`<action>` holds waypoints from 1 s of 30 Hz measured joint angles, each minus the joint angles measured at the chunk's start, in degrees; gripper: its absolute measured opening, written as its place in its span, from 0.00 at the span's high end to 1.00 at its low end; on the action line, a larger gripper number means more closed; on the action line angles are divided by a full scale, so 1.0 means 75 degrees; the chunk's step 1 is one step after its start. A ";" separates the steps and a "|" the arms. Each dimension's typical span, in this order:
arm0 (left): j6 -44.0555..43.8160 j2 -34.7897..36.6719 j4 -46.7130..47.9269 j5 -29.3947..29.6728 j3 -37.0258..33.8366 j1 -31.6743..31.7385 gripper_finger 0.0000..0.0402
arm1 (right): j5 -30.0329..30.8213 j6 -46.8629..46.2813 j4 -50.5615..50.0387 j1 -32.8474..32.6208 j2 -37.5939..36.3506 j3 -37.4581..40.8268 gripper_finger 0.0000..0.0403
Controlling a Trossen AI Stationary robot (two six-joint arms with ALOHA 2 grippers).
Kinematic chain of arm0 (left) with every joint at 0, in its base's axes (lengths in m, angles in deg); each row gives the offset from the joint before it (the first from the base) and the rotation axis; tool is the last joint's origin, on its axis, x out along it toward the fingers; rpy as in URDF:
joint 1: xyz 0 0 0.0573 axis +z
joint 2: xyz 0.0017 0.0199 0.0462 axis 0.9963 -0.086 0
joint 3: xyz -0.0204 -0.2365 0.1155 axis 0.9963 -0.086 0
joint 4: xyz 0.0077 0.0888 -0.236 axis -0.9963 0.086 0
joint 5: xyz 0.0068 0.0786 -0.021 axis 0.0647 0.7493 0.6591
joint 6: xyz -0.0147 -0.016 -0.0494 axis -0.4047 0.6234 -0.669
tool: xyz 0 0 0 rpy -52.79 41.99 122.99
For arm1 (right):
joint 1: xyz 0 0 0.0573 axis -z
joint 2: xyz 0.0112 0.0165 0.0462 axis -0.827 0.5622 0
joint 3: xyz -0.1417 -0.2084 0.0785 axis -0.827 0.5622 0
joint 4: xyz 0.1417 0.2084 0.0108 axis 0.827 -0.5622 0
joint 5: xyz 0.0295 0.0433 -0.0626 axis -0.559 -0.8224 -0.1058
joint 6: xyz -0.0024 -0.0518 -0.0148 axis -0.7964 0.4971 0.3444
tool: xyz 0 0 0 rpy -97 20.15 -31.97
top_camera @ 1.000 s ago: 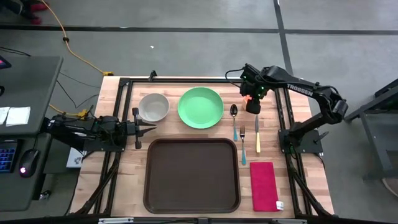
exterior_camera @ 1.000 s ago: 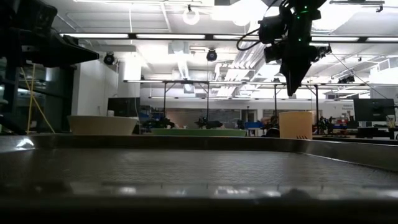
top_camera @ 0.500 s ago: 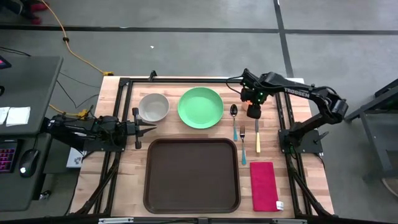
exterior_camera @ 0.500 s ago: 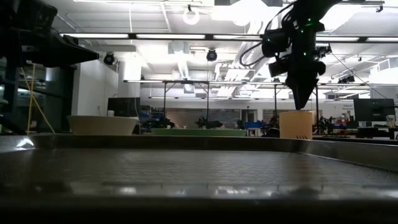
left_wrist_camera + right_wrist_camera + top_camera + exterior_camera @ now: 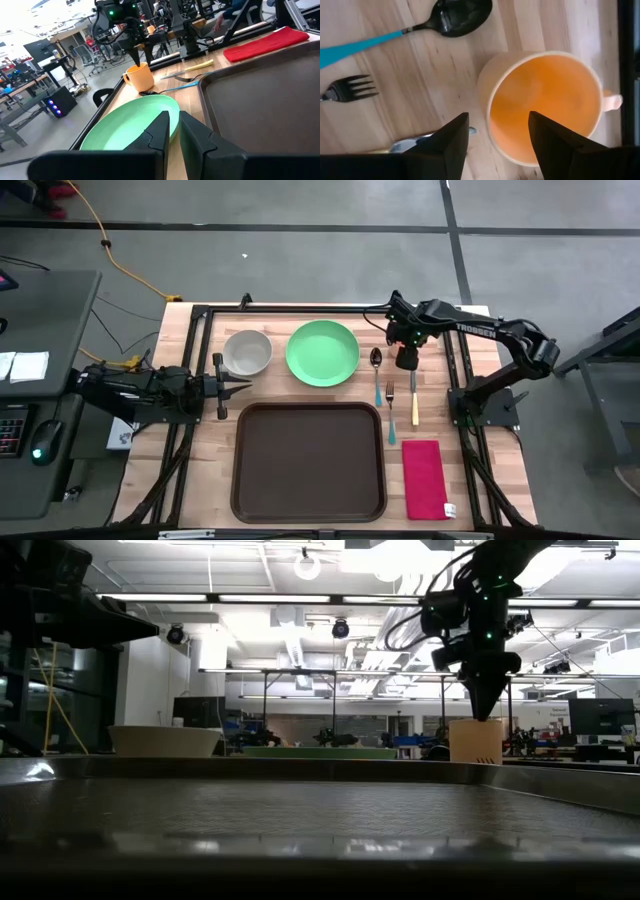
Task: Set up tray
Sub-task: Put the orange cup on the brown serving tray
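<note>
Right tool [image 5: 495,132] open, hovers directly over orange mug [image 5: 545,102], one finger outside rim, other over inside. Left tool [image 5: 226,385] waits near white bowl [image 5: 246,352], fingers nearly together, holding nothing. Tray [image 5: 308,462] empty on worktop [image 5: 200,460] front, below green plate [image 5: 322,352], red napkin [image 5: 424,478] beside.

Grey concrete floor [image 5: 300,250] surrounds the wooden tabletop [image 5: 200,470]; a yellow cable [image 5: 110,250] trails across it at far left. Long ceiling lights [image 5: 260,598] brighten the workshop behind, crowded with benches [image 5: 330,740].
</note>
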 joint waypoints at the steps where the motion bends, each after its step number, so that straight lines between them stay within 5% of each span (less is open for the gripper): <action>1: 0.0000 -0.0002 0.0000 0.0000 0.0000 0.0001 0.82 | -0.0008 0.0010 0.0041 0.0035 0.0000 0.0000 0.54; 30: 0.0000 -0.0002 0.0003 0.0000 0.0000 0.0000 0.82 | -0.0913 0.0335 0.0194 0.0845 0.0000 0.0000 0.54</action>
